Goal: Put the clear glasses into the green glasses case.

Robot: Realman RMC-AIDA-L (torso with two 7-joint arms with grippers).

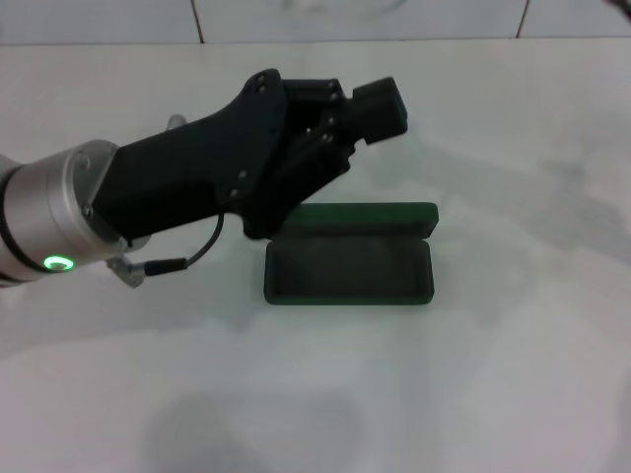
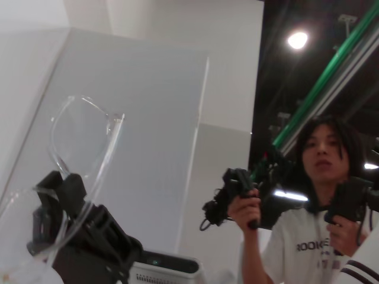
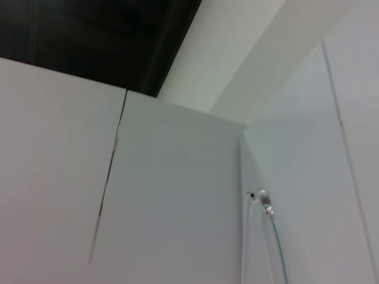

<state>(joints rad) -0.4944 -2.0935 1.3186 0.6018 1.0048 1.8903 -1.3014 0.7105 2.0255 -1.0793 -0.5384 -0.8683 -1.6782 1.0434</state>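
Head view bright w/ soft shadows on table (image 1: 513, 374); left wrist view blurry, ceiling lamp (image 2: 298, 39) glaring.

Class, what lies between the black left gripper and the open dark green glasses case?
Nothing: in the head view the left gripper hangs above the green case.

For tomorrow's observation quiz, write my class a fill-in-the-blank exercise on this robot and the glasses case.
1. The green glasses case lies on the table with its lid ____.
2. The clear glasses are held in the ____ pincer.
3. The inside of the case holds ____.
4. That pincer hangs ____ the table.

Missing words: open; right; nothing; above
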